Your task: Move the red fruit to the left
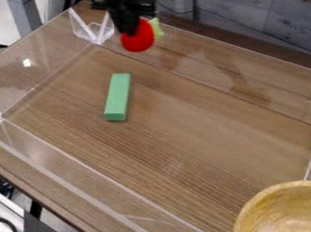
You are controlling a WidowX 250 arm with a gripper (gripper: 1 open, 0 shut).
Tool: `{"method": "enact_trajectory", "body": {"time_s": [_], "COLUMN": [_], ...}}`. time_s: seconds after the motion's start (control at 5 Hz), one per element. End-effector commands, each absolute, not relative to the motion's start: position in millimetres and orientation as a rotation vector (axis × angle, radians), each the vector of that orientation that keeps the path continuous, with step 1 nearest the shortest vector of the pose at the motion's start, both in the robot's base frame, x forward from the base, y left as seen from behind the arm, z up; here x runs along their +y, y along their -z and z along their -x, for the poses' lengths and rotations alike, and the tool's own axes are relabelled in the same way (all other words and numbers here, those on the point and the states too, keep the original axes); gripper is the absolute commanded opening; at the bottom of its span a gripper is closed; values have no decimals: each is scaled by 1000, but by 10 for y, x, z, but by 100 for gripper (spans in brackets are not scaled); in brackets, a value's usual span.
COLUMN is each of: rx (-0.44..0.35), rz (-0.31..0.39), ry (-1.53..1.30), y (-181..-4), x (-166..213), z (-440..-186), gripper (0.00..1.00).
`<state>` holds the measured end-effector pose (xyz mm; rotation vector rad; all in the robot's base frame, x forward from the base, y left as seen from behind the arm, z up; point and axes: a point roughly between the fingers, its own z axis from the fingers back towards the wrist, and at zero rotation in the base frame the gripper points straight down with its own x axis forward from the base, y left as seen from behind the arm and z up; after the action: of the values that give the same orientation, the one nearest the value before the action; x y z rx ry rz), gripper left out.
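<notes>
Camera view, single frame, looking down on a wooden table (184, 117) enclosed by a low clear plastic wall (41, 55).

Gripper (133, 23): a dark claw entering from the top edge at about 11 o'clock of the frame, pointing steeply downward. Its jaws stand narrow and are closed on the red fruit (138, 35), which hangs from them just below the fingertips. The fingertips themselves are largely masked by the fruit and the dark housing, so the exact contact points cannot be made out.

Red fruit: glossy red, roundish, with a sliver of light green at its right upper edge. It sits at roughly 11 o'clock from the centre of the table, close to the far wall. It appears raised off the wood; a faint shadow lies beneath it, but whether its underside touches the surface cannot be told for certain.

Green block (116, 96): long, rectangular, lying flat on the wood at about 6 o'clock from the fruit, well apart from it, its long axis running near vertical in the frame.

Wooden bowl (284, 214): pale rim visible at 5 o'clock, bottom right corner, partly cut by the frame edge.
</notes>
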<state>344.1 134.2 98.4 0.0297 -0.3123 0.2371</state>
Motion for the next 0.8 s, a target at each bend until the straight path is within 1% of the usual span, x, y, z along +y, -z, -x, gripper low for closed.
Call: {"method": "enact_trajectory", "body": {"time_s": [0.0,0.4,0.6], "rx": [-373,-355,-349], "rz": [-76,-109,-114], "ry": [-267,-304,-308], "y": [-1177,-714,-695], "x": [1458,1739,1808], "z": [-3397,-3356,-3333], "gripper": [0,0,0]}}
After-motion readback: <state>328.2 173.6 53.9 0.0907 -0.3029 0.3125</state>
